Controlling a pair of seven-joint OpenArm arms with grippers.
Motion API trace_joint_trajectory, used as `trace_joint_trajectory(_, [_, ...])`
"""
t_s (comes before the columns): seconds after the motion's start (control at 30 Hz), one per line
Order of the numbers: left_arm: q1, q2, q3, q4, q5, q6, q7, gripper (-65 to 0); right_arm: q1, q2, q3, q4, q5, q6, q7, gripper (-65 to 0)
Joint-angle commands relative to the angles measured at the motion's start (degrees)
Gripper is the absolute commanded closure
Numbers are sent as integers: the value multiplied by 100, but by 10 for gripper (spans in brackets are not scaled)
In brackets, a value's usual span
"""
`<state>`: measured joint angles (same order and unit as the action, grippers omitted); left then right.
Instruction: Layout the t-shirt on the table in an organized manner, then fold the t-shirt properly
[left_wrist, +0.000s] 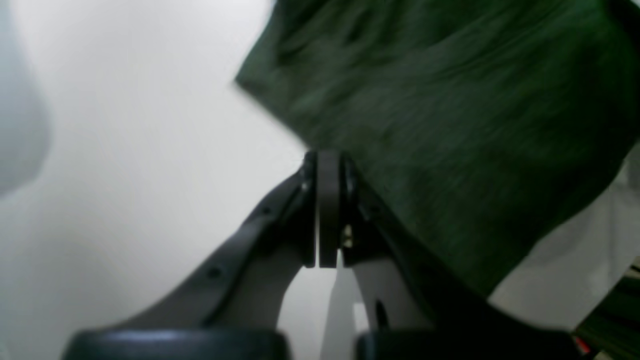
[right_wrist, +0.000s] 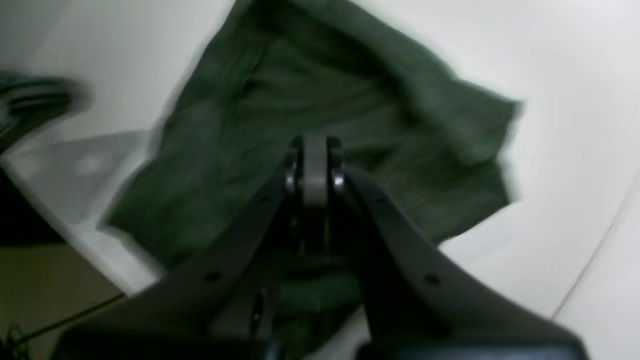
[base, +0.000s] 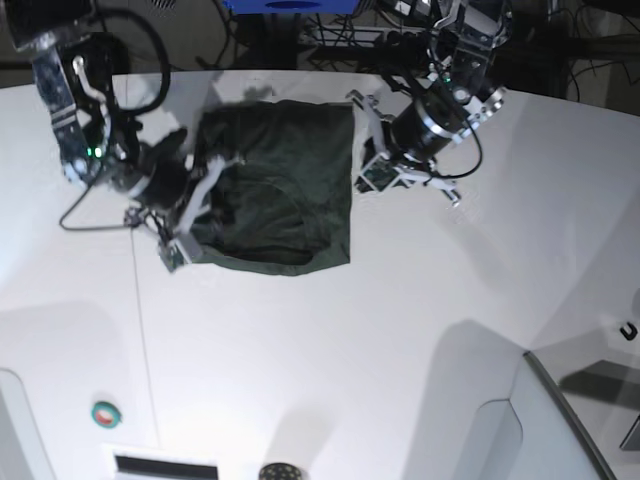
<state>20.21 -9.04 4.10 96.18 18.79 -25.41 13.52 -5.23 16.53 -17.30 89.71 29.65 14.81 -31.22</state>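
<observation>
Base view: the t-shirt (base: 280, 190) lies as a rough rectangle on the tabletop (base: 400, 330), between the two hands.

It lies spread but wrinkled, its long sides running away from the camera, one arm along each. The left hand (base: 372, 150) sits just off its own side edge, so the cloth lies sideways from it toward the other arm; its fingers are pressed together and look empty. The right hand (base: 190, 215) hangs over the opposite edge with cloth beneath and ahead of it, fingers pressed together; whether they pinch fabric I cannot tell. The right hand is probably nearer for the next smoothing or fold.
</observation>
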Motion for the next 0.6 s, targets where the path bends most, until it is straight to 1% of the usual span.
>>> trace_joint_trajectory(0.0, [58, -15, -124, 136, -46, 40, -117, 0, 115, 48, 20, -132, 20, 1, -3, -2])
trace_joint_trajectory(0.17, [489, -41, -810, 144, -46, 22, -152, 0, 484, 30, 20, -1037, 20, 9, 6, -2])
trace_joint_trajectory(0.27, [823, -50, -1118, 294, -46, 13, -152, 0, 554, 30, 20, -1046, 20, 18, 182, -2])
trace_joint_trajectory(0.33, [1069, -50, -1311, 461, -54, 13, -169, 0, 466, 65, 29, -633, 37, 18, 217, 0])
trace_joint_trajectory(0.37, [1201, -41, -1425, 584, -63, 13, -169, 0, 317, 74, 82, -246, 37, 18, 234, 0])
trace_joint_trajectory(0.43, [1439, 3, -1636, 786, -63, 13, -169, 0, -96, 92, 451, 633, 20, 18, 226, 0])
trace_joint_trajectory(0.5, [1623, 3, -1707, 892, -72, 13, -169, 0, -466, 92, 785, 1328, 20, 18, 217, 0])
trace_joint_trajectory(0.57, [1729, -6, -1768, 892, -72, 13, -169, 0, -800, 100, 1145, 1723, 11, 18, 208, 0])
